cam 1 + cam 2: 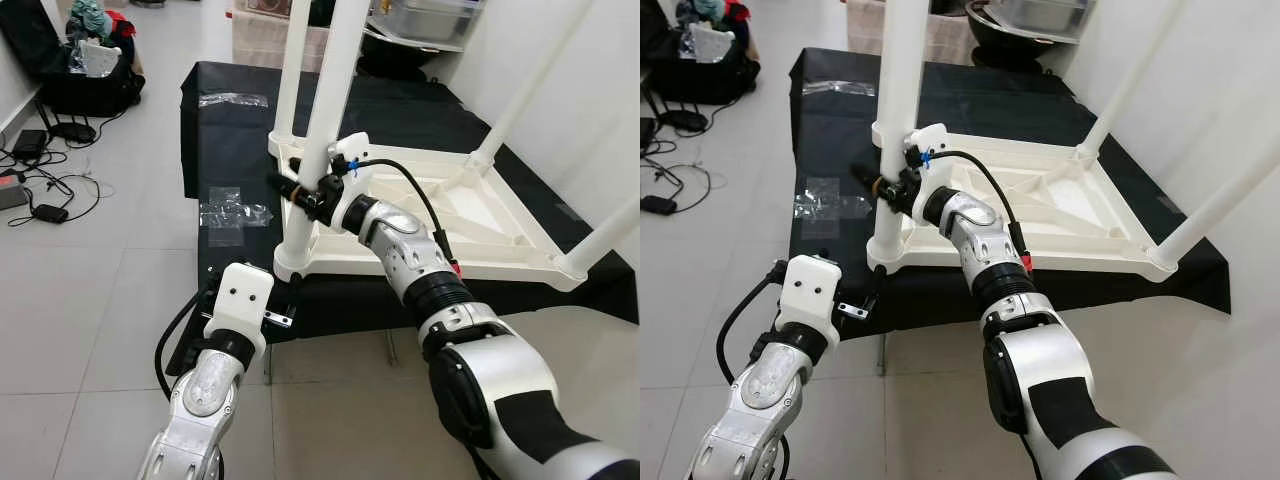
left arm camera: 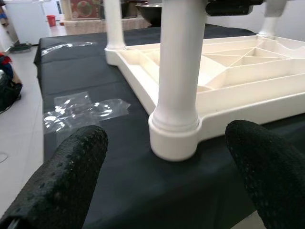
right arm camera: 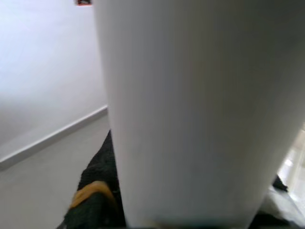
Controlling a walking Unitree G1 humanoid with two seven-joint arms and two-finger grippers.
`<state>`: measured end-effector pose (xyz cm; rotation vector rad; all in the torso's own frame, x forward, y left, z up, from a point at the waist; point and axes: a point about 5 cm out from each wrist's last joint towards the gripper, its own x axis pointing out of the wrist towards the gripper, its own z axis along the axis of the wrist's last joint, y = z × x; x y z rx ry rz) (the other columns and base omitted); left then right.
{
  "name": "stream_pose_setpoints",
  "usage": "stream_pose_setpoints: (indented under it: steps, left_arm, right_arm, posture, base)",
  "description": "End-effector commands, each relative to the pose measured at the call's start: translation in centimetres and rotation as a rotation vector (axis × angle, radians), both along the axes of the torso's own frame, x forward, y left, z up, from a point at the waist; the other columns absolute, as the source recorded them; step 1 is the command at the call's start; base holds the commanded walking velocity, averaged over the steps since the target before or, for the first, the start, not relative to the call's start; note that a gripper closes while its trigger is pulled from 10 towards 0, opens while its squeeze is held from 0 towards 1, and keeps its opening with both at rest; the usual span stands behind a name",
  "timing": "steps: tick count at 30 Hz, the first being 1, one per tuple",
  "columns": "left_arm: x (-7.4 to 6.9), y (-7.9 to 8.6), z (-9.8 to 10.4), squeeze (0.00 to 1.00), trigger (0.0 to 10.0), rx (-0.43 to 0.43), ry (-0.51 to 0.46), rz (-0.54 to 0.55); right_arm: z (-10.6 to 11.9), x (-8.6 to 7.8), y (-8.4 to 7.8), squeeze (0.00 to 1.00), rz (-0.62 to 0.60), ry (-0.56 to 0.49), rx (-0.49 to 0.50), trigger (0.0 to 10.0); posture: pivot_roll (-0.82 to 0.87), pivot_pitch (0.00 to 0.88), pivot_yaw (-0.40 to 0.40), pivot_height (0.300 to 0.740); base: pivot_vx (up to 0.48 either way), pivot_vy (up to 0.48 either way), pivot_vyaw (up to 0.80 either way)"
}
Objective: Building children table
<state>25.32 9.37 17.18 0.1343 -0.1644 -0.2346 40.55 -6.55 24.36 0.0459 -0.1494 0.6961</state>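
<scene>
While the black cloth [image 1: 230, 130] covers a raised table ahead, a white children's table [image 1: 440, 215] lies on it upside down, its legs pointing up. Right gripper [image 1: 300, 192] is clamped around the near corner leg [image 1: 325, 110], partway up from its socket. Left gripper [image 2: 167, 167] hangs low just in front of that same socket, fingers [image 2: 66, 176] spread wide apart, touching nothing. Clear plastic wrap [image 1: 232, 212] lies flat on the cloth just beyond and left of it. No readable writing or labels anywhere.
</scene>
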Motion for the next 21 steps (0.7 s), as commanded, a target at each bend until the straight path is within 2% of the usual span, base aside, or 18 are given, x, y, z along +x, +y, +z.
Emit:
stream_pose_setpoints:
  steps: [1,3,4,5,6,7,8,9,10,11,14,15,17,18,19,21]
  left_arm:
    - [-0.2,-0.4,-0.1,0.0,10.0,-0.006,0.008,-0.009]
    - [-0.1,-0.4,0.0,0.0,10.0,-0.007,0.007,-0.009]
    - [-0.1,-0.4,0.0,0.0,10.0,-0.007,0.007,-0.009]
    - [-0.1,-0.4,0.0,0.0,10.0,-0.007,0.005,-0.009]
    - [-0.1,-0.4,0.0,0.0,10.0,-0.007,0.005,-0.009]
    - [-0.1,-0.4,0.0,0.0,10.0,-0.007,0.005,-0.009]
    - [-0.1,-0.4,0.0,0.0,10.0,-0.007,0.005,-0.009]
    - [0.0,-0.4,0.0,0.0,10.0,-0.007,0.004,-0.008]
    - [0.0,-0.4,0.0,0.0,10.0,-0.007,0.004,-0.008]
    - [0.0,-0.4,0.0,0.0,10.0,-0.006,0.002,-0.008]
    - [0.0,-0.4,0.1,0.0,10.0,-0.004,0.0,-0.007]
    - [0.1,-0.4,0.1,0.0,10.0,-0.004,0.0,-0.007]
    - [0.1,-0.5,0.1,0.0,10.0,-0.005,0.0,-0.006]
    - [0.1,-0.4,0.0,0.0,10.0,-0.004,0.001,-0.006]
    - [0.1,-0.4,0.0,0.0,10.0,-0.005,0.001,-0.005]
    - [0.1,-0.4,0.0,0.0,10.0,-0.005,0.001,-0.005]
  right_arm:
    - [-0.1,0.7,-1.8,0.0,-0.162,0.032,0.025,0.0]
    - [-0.2,0.9,-2.3,0.0,-0.237,0.045,0.027,0.0]
    - [-0.2,0.9,-2.3,0.0,-0.237,0.045,0.027,0.0]
    - [-0.6,1.2,-3.6,0.0,-0.472,0.082,0.07,0.0]
    - [-0.6,1.2,-3.6,0.0,-0.472,0.082,0.07,0.0]
    - [-1.0,1.3,-4.6,0.0,-0.628,0.116,0.107,0.0]
    - [-1.0,1.3,-4.6,0.0,-0.628,0.116,0.107,0.0]
    - [-1.6,1.2,-5.4,0.0,-0.774,0.168,0.17,0.0]
    - [-1.6,1.2,-5.4,0.0,-0.774,0.168,0.17,0.0]
    - [-2.0,1.0,-5.8,0.0,-0.871,0.203,0.214,0.0]
    - [-2.3,0.7,-5.2,0.0,-0.93,0.23,0.261,0.0]
    - [-2.2,0.6,-4.4,0.0,-0.896,0.238,0.278,0.5]
    - [-2.2,0.6,-3.8,0.0,-0.872,0.244,0.288,0.5]
    - [-1.9,0.6,-3.0,0.0,-0.809,0.22,0.268,10.0]
    - [-1.6,0.6,-2.3,1.0,-0.731,0.185,0.257,10.0]
    - [-1.4,0.6,-1.9,1.0,-0.69,0.161,0.248,10.0]
  posture:
    - [0.12,0.098,-0.198,0.74]
    - [0.12,0.099,-0.198,0.74]
    - [0.12,0.099,-0.198,0.74]
    - [0.12,0.101,-0.195,0.74]
    - [0.12,0.101,-0.195,0.74]
    - [0.12,0.102,-0.197,0.74]
    - [0.12,0.102,-0.197,0.74]
    - [0.12,0.102,-0.197,0.74]
    - [0.12,0.102,-0.197,0.74]
    - [0.12,0.101,-0.197,0.74]
    - [0.12,0.101,-0.197,0.74]
    - [0.12,0.1,-0.197,0.74]
    - [0.12,0.1,-0.198,0.74]
    - [0.12,0.1,-0.198,0.74]
    - [0.12,0.096,-0.198,0.74]
    - [0.12,0.096,-0.199,0.74]
  base:
    - [0.0,0.0,0.0]
    - [0.0,0.0,0.0]
    - [0.0,0.0,0.0]
    - [0.0,0.0,0.0]
    - [0.0,0.0,0.0]
    - [0.0,0.0,0.0]
    - [0.0,0.0,0.0]
    - [0.0,0.0,0.0]
    - [0.0,0.0,0.0]
    - [0.0,0.0,0.0]
    - [0.0,0.0,0.0]
    - [0.0,0.0,0.0]
    - [0.0,0.0,0.0]
    - [0.0,0.0,0.0]
    - [0.0,0.0,0.0]
    - [0.0,0.0,0.0]
